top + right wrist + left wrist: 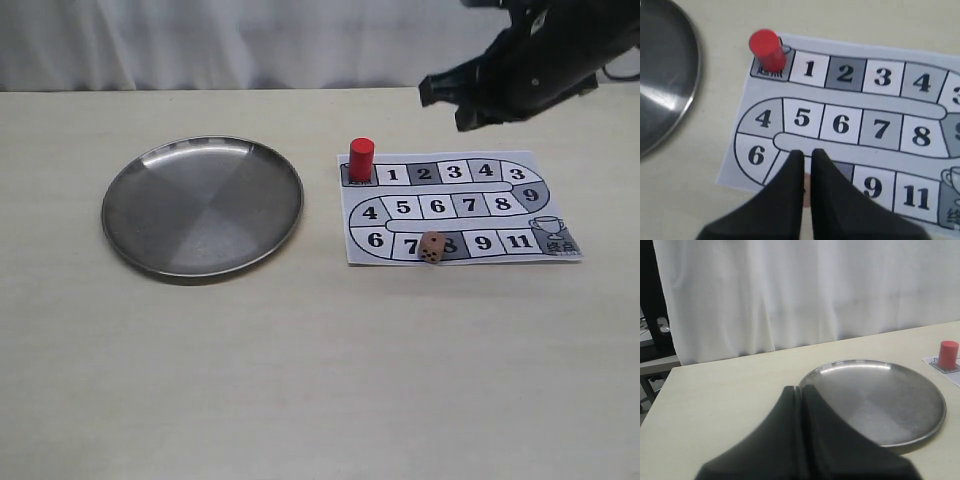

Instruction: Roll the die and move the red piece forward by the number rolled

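The red piece (361,160) stands upright on the start square at the top left corner of the paper game board (545,215). The die (432,247) lies on the board's bottom row between squares 7 and 9. My right gripper (445,105) hangs high above the board's far right side, shut and empty. In the right wrist view its fingertips (796,159) nearly touch, and a sliver of the die (806,184) shows far below through the slit. My left gripper (801,389) is shut and empty beside the plate (880,405).
A round, empty steel plate (202,205) sits left of the board on the pale table. The red piece (948,354) shows beyond the plate in the left wrist view. A white curtain hangs behind the table.
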`<action>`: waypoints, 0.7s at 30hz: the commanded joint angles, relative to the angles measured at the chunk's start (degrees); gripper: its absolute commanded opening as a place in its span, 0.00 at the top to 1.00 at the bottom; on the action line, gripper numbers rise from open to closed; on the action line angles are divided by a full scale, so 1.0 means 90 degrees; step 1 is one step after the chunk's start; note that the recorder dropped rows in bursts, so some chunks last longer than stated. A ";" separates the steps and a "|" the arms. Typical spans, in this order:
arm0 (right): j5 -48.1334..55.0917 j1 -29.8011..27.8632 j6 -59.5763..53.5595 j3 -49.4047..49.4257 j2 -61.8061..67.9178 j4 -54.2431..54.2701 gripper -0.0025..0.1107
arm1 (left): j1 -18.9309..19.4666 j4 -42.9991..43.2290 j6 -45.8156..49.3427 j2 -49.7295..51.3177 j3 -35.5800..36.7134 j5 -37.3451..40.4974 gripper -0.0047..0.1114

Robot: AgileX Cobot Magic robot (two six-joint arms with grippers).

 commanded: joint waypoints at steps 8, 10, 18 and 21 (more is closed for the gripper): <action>-0.1949 -0.0010 -0.0023 0.2489 -0.0036 0.0550 0.94 | -0.0003 -0.0026 -0.0015 -0.0006 0.0011 -0.0055 0.96; -0.2319 -0.0010 -0.0066 0.2811 -0.0036 0.0749 0.94 | -0.0003 -0.0026 -0.0015 -0.0006 0.0011 -0.0055 0.96; -0.3100 -0.0010 -0.0908 0.3338 0.0551 0.1307 0.94 | -0.0003 -0.0026 -0.0015 -0.0006 0.0011 -0.0055 0.96; -0.3212 -0.0010 -0.0908 0.3338 0.0773 0.1307 0.94 | -0.0003 -0.0026 -0.0015 -0.0006 0.0011 -0.0055 0.96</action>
